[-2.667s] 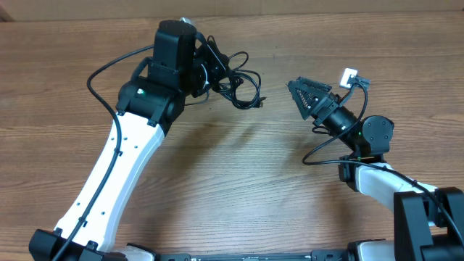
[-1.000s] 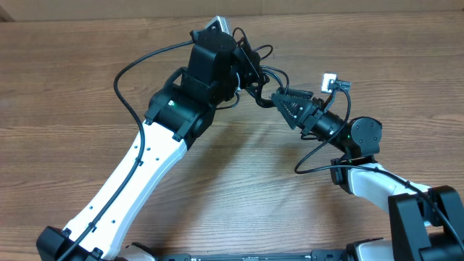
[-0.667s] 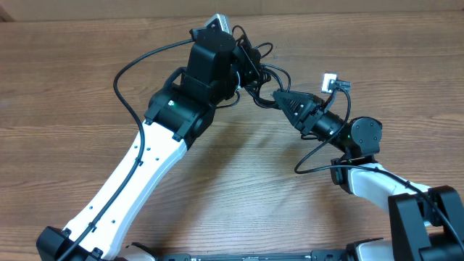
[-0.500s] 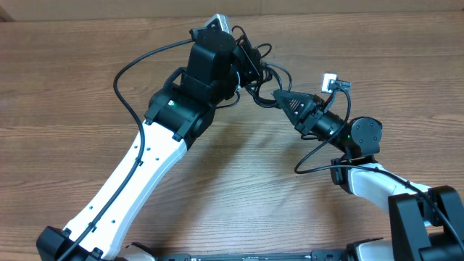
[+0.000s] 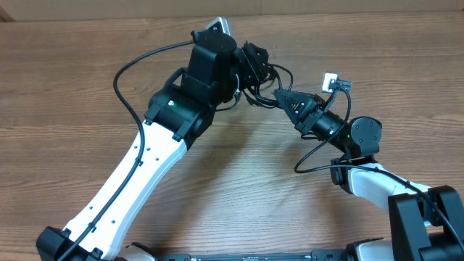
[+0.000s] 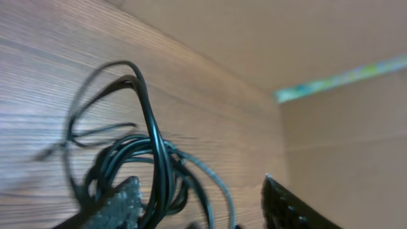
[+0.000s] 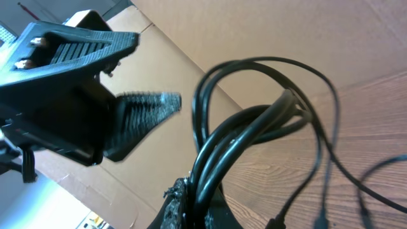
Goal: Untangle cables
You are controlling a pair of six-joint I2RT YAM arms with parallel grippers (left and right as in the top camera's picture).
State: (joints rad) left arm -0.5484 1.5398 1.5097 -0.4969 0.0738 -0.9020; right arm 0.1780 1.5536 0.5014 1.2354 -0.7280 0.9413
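Note:
The cables (image 5: 265, 75) are a bunch of thin black loops held above the table between the two arms. My right gripper (image 5: 280, 94) is shut on several strands at the bunch's lower right. In the right wrist view those cables (image 7: 254, 127) rise in loops out of the shut right gripper (image 7: 205, 202). My left gripper (image 5: 252, 61) stands open around the bunch's left side. The left wrist view shows the cables (image 6: 152, 152) hanging loose inside the open left gripper (image 6: 203, 207), next to the left finger (image 6: 119, 202).
The thicker black arm cable (image 5: 138, 69) arcs left of the left arm. The right arm's own cable (image 5: 315, 156) loops near its elbow. A cardboard wall (image 6: 305, 44) runs along the far edge of the wooden table (image 5: 72, 87).
The right gripper closed on the bunch of cables. After that the left gripper's jaws opened and let the bunch go. Both arms stayed nearly in place.

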